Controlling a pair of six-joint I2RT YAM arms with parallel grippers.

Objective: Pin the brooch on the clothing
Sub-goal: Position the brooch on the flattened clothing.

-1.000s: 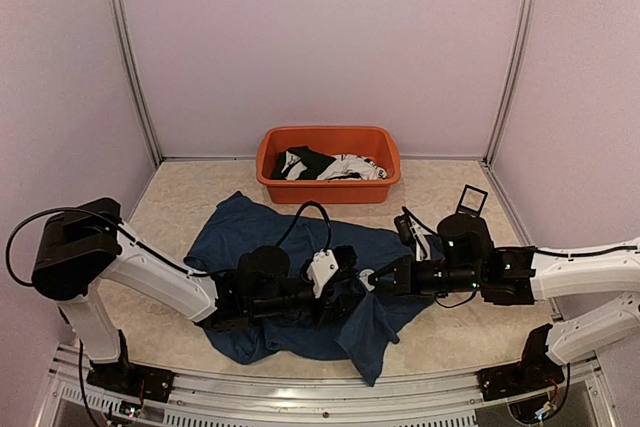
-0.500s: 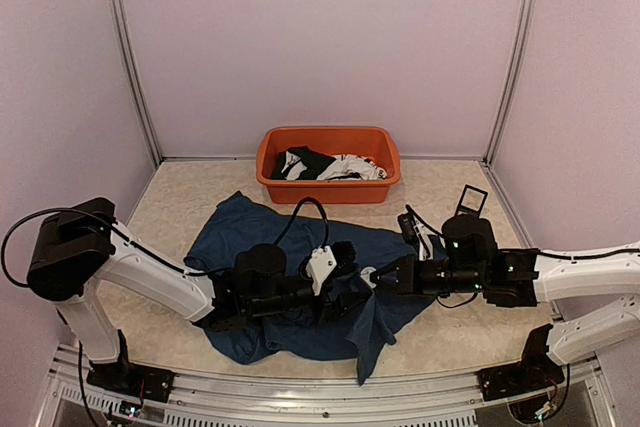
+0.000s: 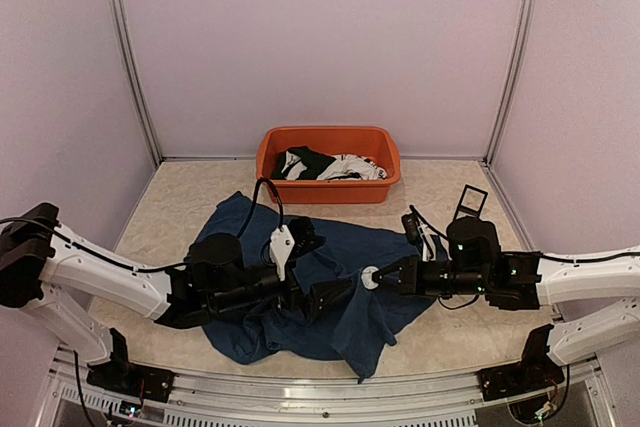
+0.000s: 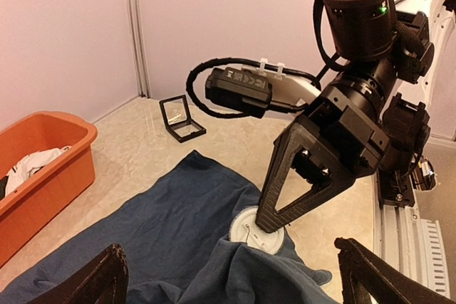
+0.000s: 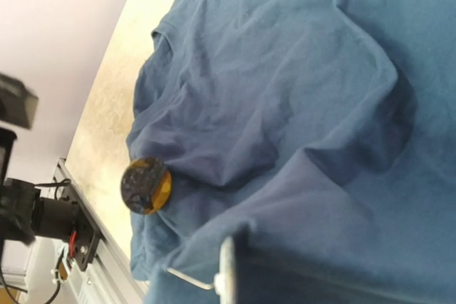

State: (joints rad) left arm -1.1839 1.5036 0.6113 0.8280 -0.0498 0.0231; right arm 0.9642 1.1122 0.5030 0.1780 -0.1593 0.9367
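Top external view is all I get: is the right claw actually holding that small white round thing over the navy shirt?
Observer: Yes. The left wrist view shows the right claw shut on a white disc, at a raised fold of the shirt.
Operator: Any pin on it?
Observer: In the right wrist view, a thin wire pin sticks out from the disc's white edge.
Operator: Anything else on the shirt?
Observer: A second round piece, gold and dark, lies on the fabric near its edge.

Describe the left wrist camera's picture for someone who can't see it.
The right arm's fingers pinch a round white brooch at a fold of a navy T-shirt. An orange tub sits at the left edge.
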